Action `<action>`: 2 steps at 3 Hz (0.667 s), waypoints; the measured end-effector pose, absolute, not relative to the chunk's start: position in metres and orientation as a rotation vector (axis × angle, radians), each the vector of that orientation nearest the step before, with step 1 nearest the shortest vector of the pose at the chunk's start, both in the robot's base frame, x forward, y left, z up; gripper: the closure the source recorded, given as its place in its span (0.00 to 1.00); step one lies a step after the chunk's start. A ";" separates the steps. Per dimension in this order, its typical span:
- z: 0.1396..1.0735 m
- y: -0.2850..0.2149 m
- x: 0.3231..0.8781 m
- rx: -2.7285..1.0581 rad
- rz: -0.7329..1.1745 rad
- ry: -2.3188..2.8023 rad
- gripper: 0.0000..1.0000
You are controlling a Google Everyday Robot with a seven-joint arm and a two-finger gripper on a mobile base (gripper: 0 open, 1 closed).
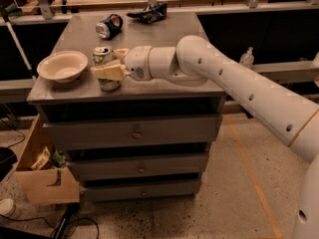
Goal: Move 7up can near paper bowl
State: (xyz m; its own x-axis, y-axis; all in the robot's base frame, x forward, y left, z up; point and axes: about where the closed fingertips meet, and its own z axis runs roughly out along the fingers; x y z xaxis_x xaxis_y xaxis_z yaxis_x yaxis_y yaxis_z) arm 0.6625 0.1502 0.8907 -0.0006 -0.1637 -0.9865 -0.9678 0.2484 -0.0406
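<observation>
In the camera view, my end effector (105, 62) sits at the front left of the grey metal surface (164, 34). Its two cream fingers are opening around the slim white-and-green 7up can (101, 55) with a silver top, one finger across its near side and the other behind. The can stands upright, long axis vertical, its base on the surface as far as I can tell. The shallow round cream-white paper bowl (44, 63) lies just beyond the can, straight on from my outstretched arm, close but apart. I judge that no slide towards the bowl remains, only letting go
</observation>
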 end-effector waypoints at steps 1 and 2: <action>0.891 0.153 0.661 -1.146 0.926 1.419 0.14; 0.891 0.155 0.660 -1.149 0.930 1.417 0.00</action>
State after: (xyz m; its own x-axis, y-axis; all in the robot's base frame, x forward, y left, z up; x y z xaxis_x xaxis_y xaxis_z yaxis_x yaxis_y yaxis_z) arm 0.6603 0.1555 0.8908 0.0003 -0.1630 -0.9866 -0.9700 0.2398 -0.0399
